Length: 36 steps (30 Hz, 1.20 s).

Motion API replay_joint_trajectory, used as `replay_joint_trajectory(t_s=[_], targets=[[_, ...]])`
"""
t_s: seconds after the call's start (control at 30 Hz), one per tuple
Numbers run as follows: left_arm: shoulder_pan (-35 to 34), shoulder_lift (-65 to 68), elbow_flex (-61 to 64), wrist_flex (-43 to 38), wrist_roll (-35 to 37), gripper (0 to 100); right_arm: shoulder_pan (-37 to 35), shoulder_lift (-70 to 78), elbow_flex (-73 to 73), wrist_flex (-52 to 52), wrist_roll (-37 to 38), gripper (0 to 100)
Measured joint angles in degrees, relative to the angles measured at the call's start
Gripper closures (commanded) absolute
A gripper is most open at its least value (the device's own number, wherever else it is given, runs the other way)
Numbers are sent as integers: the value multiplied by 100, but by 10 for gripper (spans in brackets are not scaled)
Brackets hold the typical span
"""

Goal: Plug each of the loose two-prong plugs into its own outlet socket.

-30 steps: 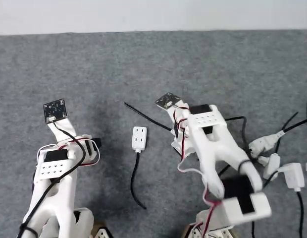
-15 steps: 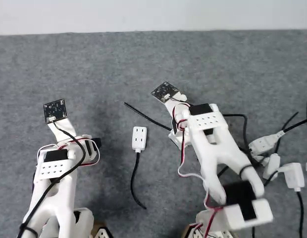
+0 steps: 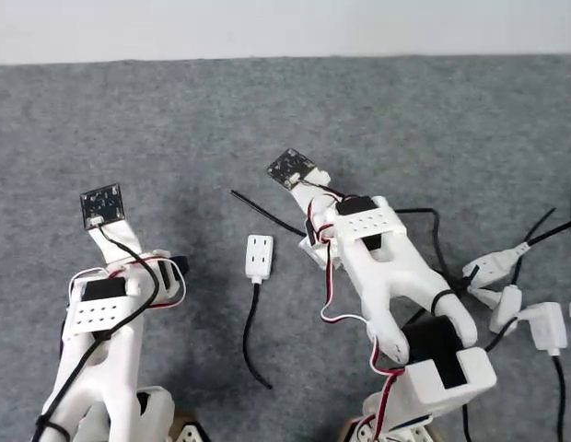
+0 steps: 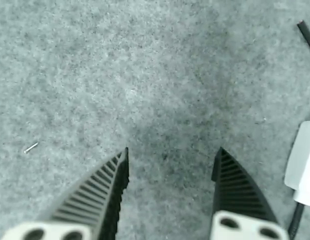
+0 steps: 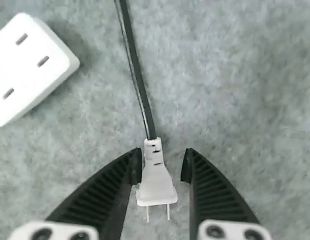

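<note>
Plug: a white two-prong plug (image 5: 156, 182) lies flat on the grey mat (image 3: 433, 120), in the gap between the right gripper's (image 5: 162, 154) fingers.
Right gripper: released, its jaws straddling the plug. One finger (image 5: 112, 192) lies against the plug's side. The other finger (image 5: 211, 192) stands just off it, with a strip of mat between.
Plug direction: its long axis runs along the line of the fingers. The prongs point back toward the wrist, and the black cord (image 5: 137, 80) leaves the far end, straight away from the gripper.
Cord on the mat: in the high view it runs as a slanted line from the right arm (image 3: 387, 267) out to the upper left.
Outlet: a white outlet block (image 3: 259, 257) lies near the plug, beside the cord, with its slots facing up. Its own black lead trails toward the arms' bases.
Left gripper (image 4: 170, 170): released, jaws wide apart over bare mat, with the outlet off to one side.
Right edge: a cluster of white cord ends (image 3: 506, 295) lies well apart from the outlet.
</note>
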Motion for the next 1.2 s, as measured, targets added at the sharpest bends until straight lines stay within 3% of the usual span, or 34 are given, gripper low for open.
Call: replay_joint_trajectory(t_s=[0.2, 0.37, 0.7, 0.8, 1.0, 1.2], targets=[[0, 0, 0, 0, 0, 742, 0, 536, -167, 0, 26, 871], [0, 0, 0, -18, 0, 742, 26, 1081, -932, 475, 123, 989], [132, 0, 0, -53, 0, 743, 79, 1152, -1257, 923, -35, 990], [114, 0, -9, -9, 9, 775, 176, 589, -1222, 1160, -422, 990], [123, 897, -580, 246, 0, 995, 114, -1292, -440, 1363, -985, 990], [273, 2576, -1820, 721, -747, 988, -448, -3130, 132, 1530, -1521, 990]])
